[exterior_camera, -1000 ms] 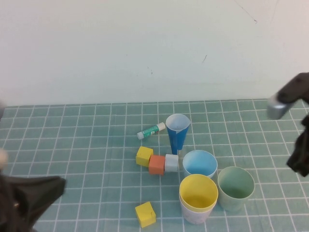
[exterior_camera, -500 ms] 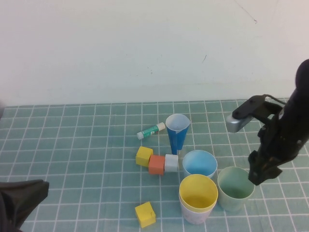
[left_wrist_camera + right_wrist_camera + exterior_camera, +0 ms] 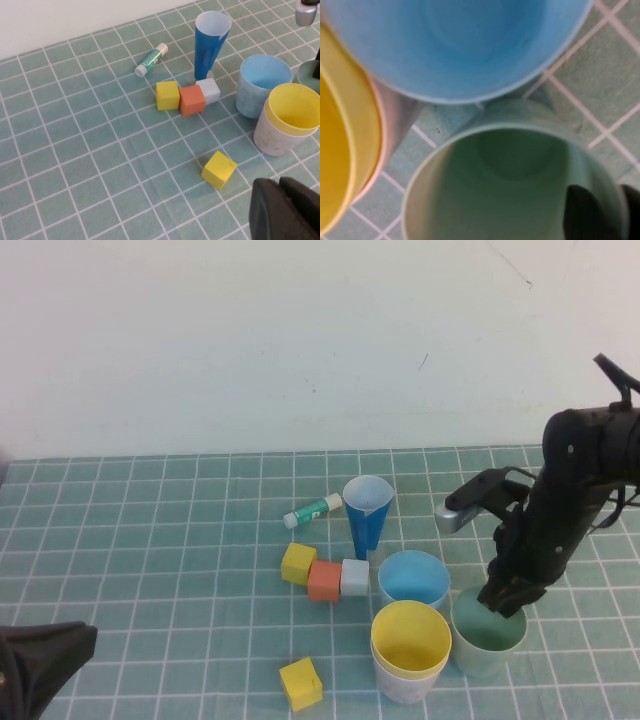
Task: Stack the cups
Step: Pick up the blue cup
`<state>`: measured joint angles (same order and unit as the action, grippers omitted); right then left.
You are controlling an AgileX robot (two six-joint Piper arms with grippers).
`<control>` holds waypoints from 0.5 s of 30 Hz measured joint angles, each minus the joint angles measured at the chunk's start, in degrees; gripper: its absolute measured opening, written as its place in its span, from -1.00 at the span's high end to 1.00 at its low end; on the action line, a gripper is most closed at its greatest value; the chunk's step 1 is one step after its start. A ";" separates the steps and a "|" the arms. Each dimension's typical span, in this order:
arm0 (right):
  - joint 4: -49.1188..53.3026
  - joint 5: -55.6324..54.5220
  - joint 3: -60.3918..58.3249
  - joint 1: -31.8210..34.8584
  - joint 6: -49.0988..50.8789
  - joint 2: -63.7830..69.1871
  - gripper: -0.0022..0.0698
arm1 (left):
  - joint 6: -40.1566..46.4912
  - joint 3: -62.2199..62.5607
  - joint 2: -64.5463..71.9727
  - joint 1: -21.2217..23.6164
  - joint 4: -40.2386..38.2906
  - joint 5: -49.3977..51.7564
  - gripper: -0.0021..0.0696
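Observation:
The yellow cup [image 3: 410, 632] sits nested in the pink cup [image 3: 405, 680] at the front. The light blue cup [image 3: 414, 578] stands behind them, and the pale green cup [image 3: 487, 632] stands to their right. My right gripper [image 3: 502, 600] is open at the green cup's far rim. In the right wrist view, one of its fingers [image 3: 585, 215] is inside the green cup [image 3: 510, 165] and the other is outside the wall. My left gripper [image 3: 60, 650] is shut and empty, high at the front left, away from the cups.
A narrow dark blue cone cup [image 3: 366, 515] stands behind the blue cup. A glue stick [image 3: 312, 510] lies to its left. Yellow [image 3: 298, 563], orange [image 3: 324, 580] and white [image 3: 355, 577] blocks form a row. Another yellow block [image 3: 301, 683] lies in front.
My right arm has come in from the right and down, and its fingers now straddle the green cup's rim. My left gripper has drawn back toward the front left. The cups have not moved.

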<state>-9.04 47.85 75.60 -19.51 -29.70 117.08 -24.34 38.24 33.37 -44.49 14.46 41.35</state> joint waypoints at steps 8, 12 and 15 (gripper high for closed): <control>9.86 9.54 8.94 -0.04 3.43 -3.64 0.92 | 0.00 0.00 0.00 0.00 0.00 2.53 0.94; 10.47 15.06 15.90 -0.04 3.48 -7.17 0.94 | 0.00 0.00 0.00 0.00 0.55 2.68 0.94; 8.22 18.53 20.90 -0.04 2.04 -8.29 0.94 | 0.00 0.00 0.00 0.00 0.89 2.78 0.94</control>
<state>-0.82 66.38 96.50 -19.56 -27.66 108.79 -24.34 38.24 33.37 -44.49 15.35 44.13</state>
